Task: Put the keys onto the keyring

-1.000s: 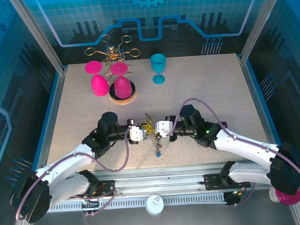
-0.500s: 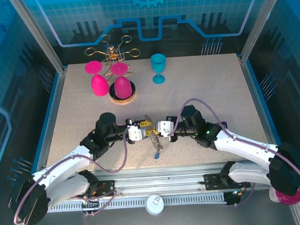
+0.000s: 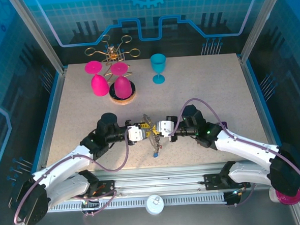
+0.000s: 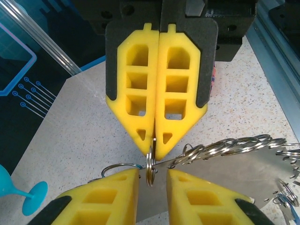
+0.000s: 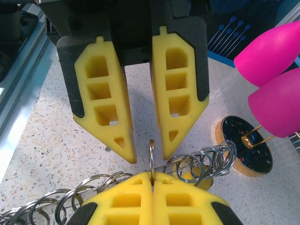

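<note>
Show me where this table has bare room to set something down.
Free: right rear, from teal goblet to table edge; left side, nearer than the pink goblets. Crowded: gold rack, rear left; left gripper and right gripper at the keyring, front centre.

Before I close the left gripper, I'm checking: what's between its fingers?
A small split ring, pinched by the shut right gripper, stands between the fingers of the open left gripper; both wrist views show it.
</note>
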